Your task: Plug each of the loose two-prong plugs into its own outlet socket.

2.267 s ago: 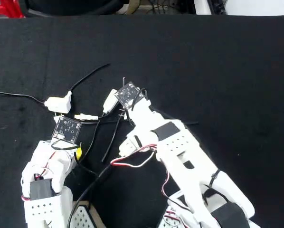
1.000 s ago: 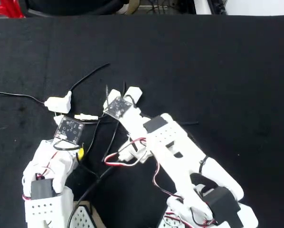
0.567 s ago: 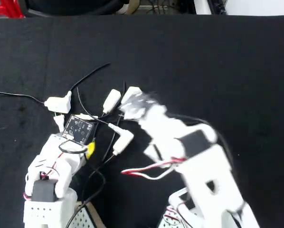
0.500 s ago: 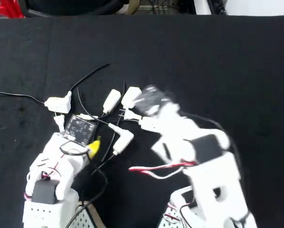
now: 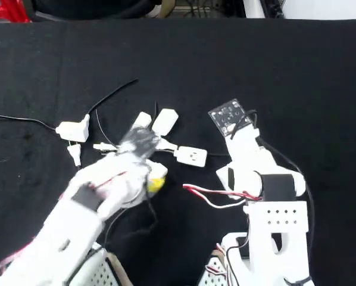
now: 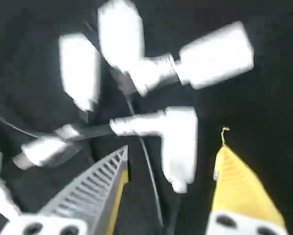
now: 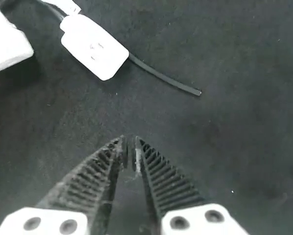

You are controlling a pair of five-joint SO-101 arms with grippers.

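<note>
Plugs (image 5: 141,122) lie bunched left of centre on the black table (image 5: 297,71), the outlet socket (image 5: 190,156) just right of them. From above the left arm (image 5: 94,196) hides its tips, but the left wrist view shows the left gripper (image 6: 173,142) spread wide over an angled plug (image 6: 182,128); the right gripper (image 7: 129,144) is pressed together, empty, right of the socket.

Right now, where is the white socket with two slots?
In the high view, the outlet socket lies on the black table between the two arms, just right of the cluster of white plugs.
</note>
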